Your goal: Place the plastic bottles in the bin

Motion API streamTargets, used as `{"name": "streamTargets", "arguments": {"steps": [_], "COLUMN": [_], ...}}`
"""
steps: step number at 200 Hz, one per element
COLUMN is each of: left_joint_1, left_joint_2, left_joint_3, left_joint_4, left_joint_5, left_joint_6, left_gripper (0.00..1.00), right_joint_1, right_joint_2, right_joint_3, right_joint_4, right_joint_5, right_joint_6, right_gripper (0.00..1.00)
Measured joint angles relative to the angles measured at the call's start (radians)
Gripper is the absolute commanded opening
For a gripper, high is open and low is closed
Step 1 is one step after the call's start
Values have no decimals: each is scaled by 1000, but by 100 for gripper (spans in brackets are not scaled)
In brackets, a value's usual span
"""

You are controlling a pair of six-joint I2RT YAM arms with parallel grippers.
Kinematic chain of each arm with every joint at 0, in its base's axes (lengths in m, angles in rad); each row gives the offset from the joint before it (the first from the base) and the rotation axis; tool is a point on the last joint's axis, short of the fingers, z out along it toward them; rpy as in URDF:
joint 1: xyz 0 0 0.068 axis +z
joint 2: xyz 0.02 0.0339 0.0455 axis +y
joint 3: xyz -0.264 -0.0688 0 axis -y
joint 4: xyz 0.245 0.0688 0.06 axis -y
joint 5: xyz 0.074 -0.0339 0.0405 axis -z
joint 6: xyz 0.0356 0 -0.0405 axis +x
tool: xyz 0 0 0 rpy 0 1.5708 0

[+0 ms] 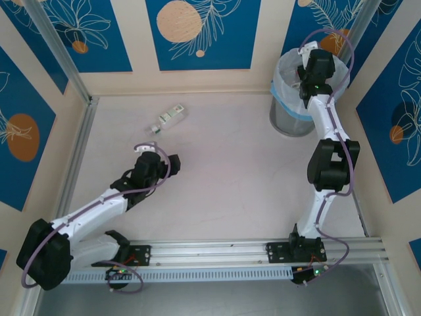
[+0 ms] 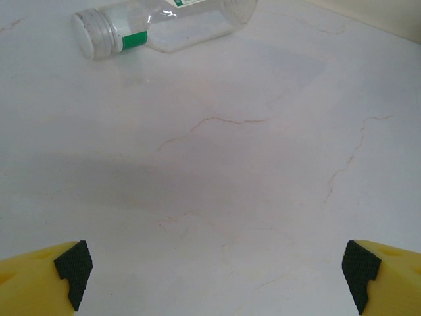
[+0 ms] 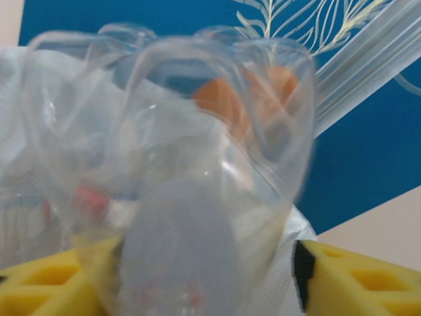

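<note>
A clear plastic bottle point(image 1: 168, 119) with a green-white label and a white cap lies on its side on the far table; the left wrist view has this bottle point(image 2: 164, 23) at its top edge. My left gripper point(image 1: 152, 155) hovers short of it, open and empty point(image 2: 217, 266). My right gripper point(image 1: 309, 79) hangs over the bin point(image 1: 289, 122), a grey basket with a translucent bag. A second clear bottle point(image 3: 197, 164), blurred, sits between the right gripper's point(image 3: 200, 273) jaws, which stand open; the right pad point(image 3: 302, 270) is apart from the bottle.
Bits of red and white show through the bag liner point(image 3: 39, 131) inside the bin. An aluminium rail point(image 1: 250, 250) runs along the near edge, and blue-and-cream walls close in the table on three sides.
</note>
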Motion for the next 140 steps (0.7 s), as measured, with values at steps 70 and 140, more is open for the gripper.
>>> {"name": "streamTargets", "arguments": {"steps": [70,140], "left_joint_1": [162,388], "left_joint_2": [196,526], "left_joint_3": [325,614], "left_joint_4": [-180,-306], "left_joint_5": [92,219], "left_joint_6": [106,294], "left_gripper": [99,99], "right_joint_1": [34,139], "right_joint_2": [-72,-410], "right_joint_3": [88,-227], "right_joint_4": [-232,-161], "right_joint_5": [-65,-171], "right_joint_6": [251,503], "right_gripper": [100,99]}}
